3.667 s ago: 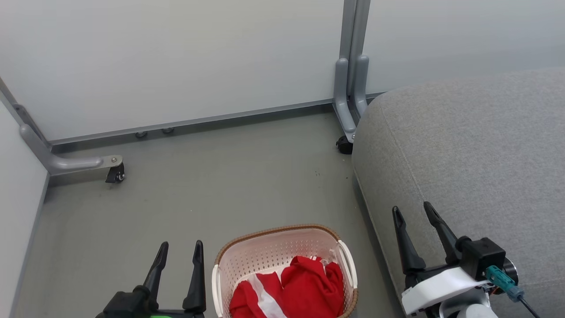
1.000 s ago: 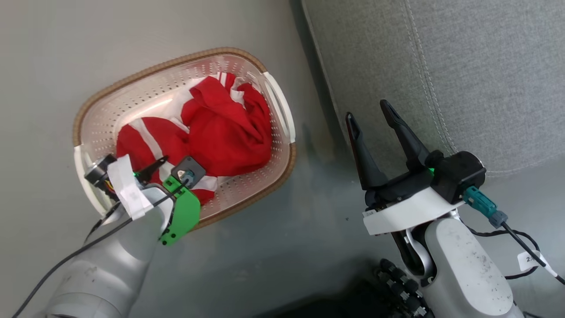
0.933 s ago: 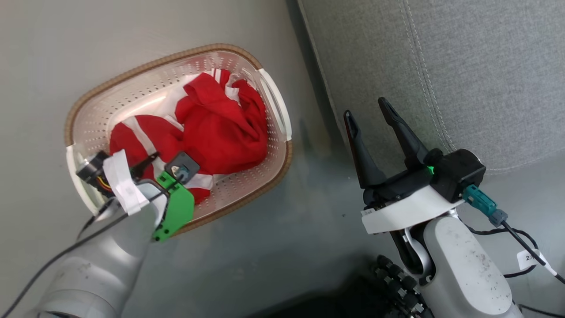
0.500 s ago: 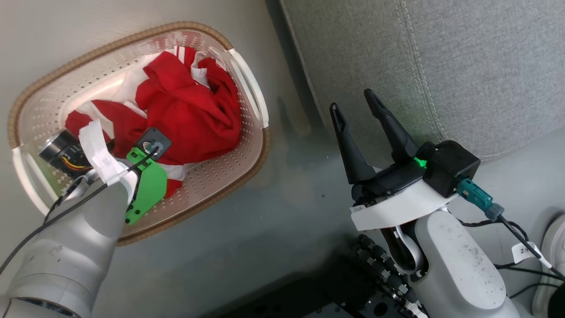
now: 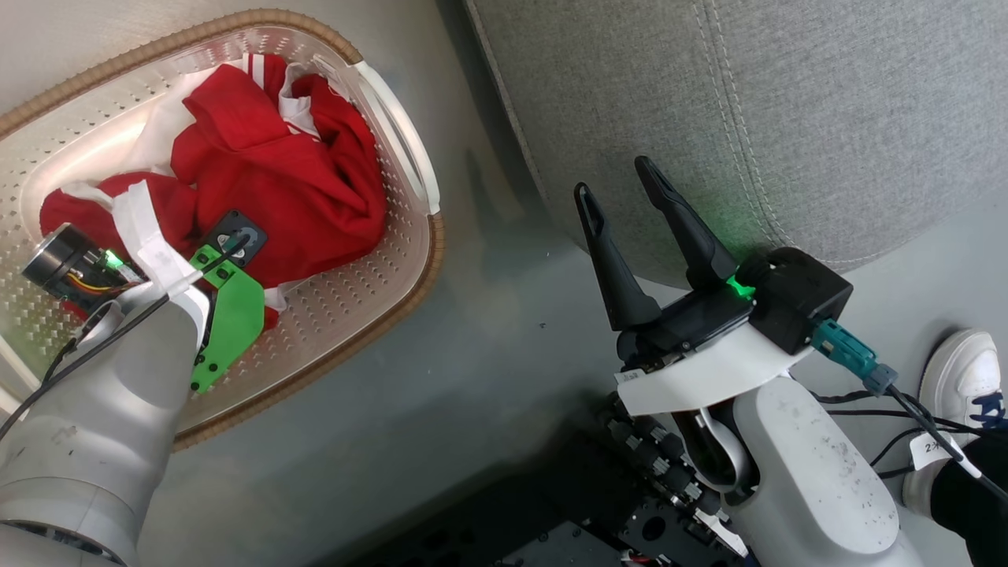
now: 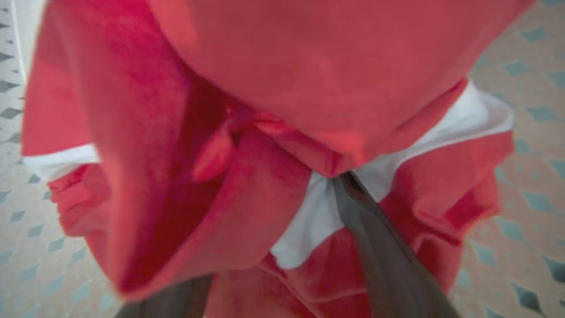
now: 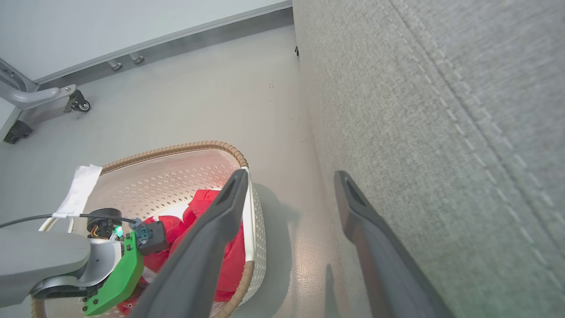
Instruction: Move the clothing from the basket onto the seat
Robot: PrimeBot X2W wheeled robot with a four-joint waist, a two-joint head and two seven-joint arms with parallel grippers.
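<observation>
The bright red soft garments with white stripes [image 5: 283,181] lie bunched inside the cream perforated plastic basket with a brown woven rim [image 5: 358,287]. The left hand [image 6: 260,238] is pushed down into the cloth, its fingers apart with folds between them, seemingly set for a grasp not yet made. The right hand [image 5: 613,175] hangs spread and empty beside the large grey upholstered seat [image 5: 748,102], likely waiting. The basket stands on smooth grey floor [image 5: 488,346] near the seat's side. Pale wall panels [image 7: 132,26] stand beyond, and a person's white shoe [image 5: 961,370] is near the robot.
</observation>
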